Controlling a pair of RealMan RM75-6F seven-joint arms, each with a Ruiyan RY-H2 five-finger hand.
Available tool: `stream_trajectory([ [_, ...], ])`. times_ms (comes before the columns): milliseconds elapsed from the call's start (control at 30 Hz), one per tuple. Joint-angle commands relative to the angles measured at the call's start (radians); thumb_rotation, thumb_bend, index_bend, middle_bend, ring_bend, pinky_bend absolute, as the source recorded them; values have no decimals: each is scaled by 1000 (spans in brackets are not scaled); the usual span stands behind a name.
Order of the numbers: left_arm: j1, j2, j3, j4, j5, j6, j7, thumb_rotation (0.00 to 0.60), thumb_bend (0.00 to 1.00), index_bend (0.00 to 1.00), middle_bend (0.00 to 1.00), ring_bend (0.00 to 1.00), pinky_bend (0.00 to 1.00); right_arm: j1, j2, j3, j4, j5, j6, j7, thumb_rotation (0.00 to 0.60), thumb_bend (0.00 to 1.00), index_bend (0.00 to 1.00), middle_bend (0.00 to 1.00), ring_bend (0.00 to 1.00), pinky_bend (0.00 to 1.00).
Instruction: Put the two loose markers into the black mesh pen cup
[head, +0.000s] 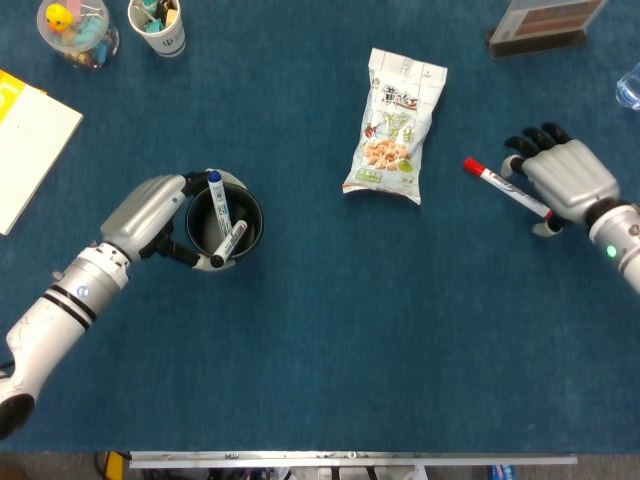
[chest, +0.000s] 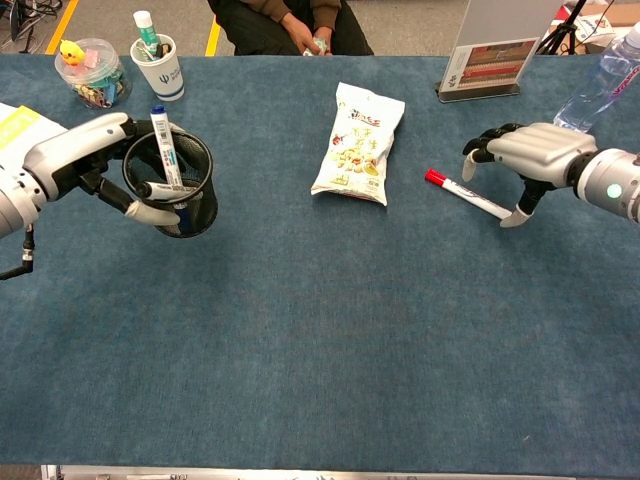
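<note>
The robot's silver left hand (chest: 85, 160) grips the black wire-mesh pen cup (chest: 170, 183) on the blue felt-covered table (chest: 320, 340); a blue-capped white marker (chest: 161, 145) stands upright inside the cup. Across the table, the silver right hand (chest: 527, 158) arches over the tail end of a red-capped white marker (chest: 467, 195) lying flat. Between them lies a white plastic snack packet (chest: 357, 141).

Table cloth (chest: 330, 330): deep blue, faintly mottled. Pen cup (chest: 170, 185): black mesh. Marker (chest: 160, 145) inside it: white barrel, blue cap. Loose marker (chest: 468, 195): white, red cap. Snack bag (chest: 358, 143): white with tan food print (lettering too small to read). Both hands (chest: 85, 160) (chest: 530, 155): silver shells, black fingers.
</note>
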Motion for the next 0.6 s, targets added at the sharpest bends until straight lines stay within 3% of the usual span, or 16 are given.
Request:
stream_trajectory([
  [33,-2,-2,0,4,2,-2,-4,600,106,294,405,398,340,69,10,2,-32,149,-35,-83,600,0,311,124,0,0],
  [367,1,-3,3,17,2,1,-16,600,106,294,405,397,340,178,-42,-43,-9,352,-7,-176,600,0,311,124,0,0],
  [600,3,-1,4,26,1,2,-27,600,106,293,405,397,340,224,-69,-72,14,430,5,-192,600,0,311,124,0,0],
])
